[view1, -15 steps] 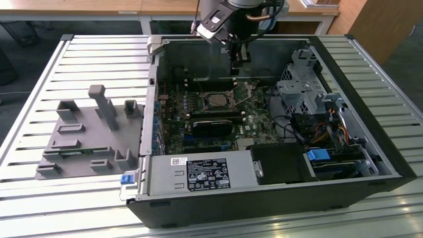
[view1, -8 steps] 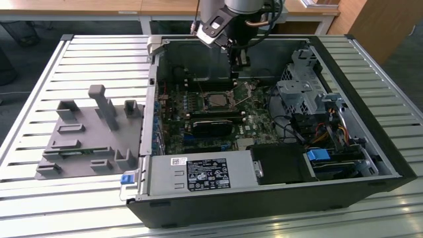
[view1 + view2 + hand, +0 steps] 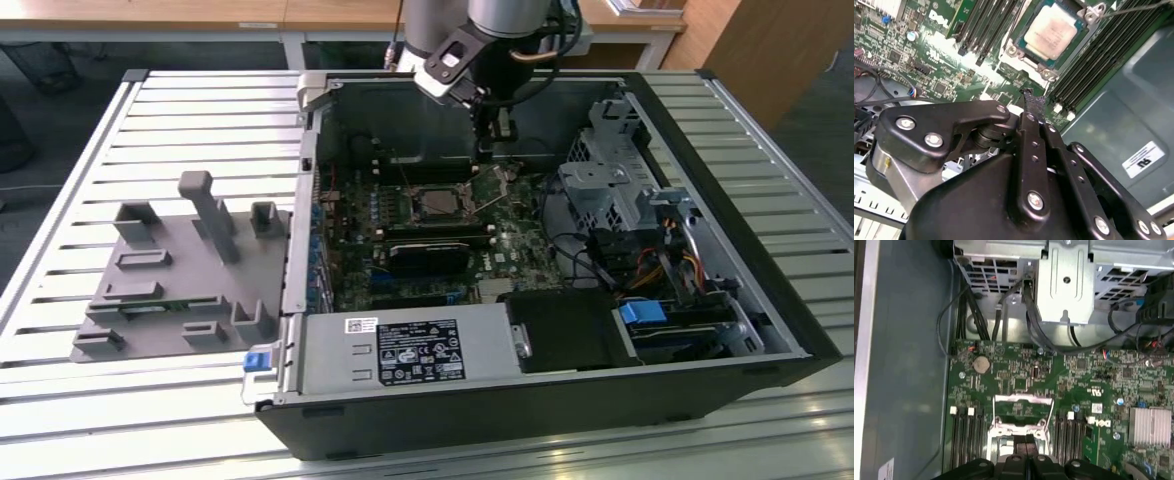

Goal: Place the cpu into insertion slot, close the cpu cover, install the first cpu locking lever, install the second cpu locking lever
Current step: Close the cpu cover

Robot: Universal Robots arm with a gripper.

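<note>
— Where did the chip sit at that moment?
— Your small flat square cpu with the silvery-beige top [image 3: 1051,31] lay flat inside the square, metal-rimmed insertion slot [image 3: 1026,59] on the green circuit board [image 3: 521,250]. The seating step looked done to me.
— And the cover?
— The thin silvery cpu cover frame [image 3: 1021,400] seemed tipped up off the chip. The chip's whole top showed bare in the second wrist view, so I judged the cover not yet closed.
— What was the pincer doing?
— You had the black two-finger gripper [image 3: 490,152] hanging just beside the slot, on the side toward the metal drive cage. Its fingertips were drawn together, with nothing I could make out between them. Closed tips make a narrow point, which I'd guess suited nudging thin metal parts rather than grasping.
— The surroundings?
— The black open computer case [image 3: 534,420] lay on its side on your pale slatted metal table [image 3: 200,100], so the board faced up for a reach from above. A grey plastic fixture tray [image 3: 174,270] sat just beside the case at the exterior view's left. Wooden desks [image 3: 200,15] stood behind.
</note>
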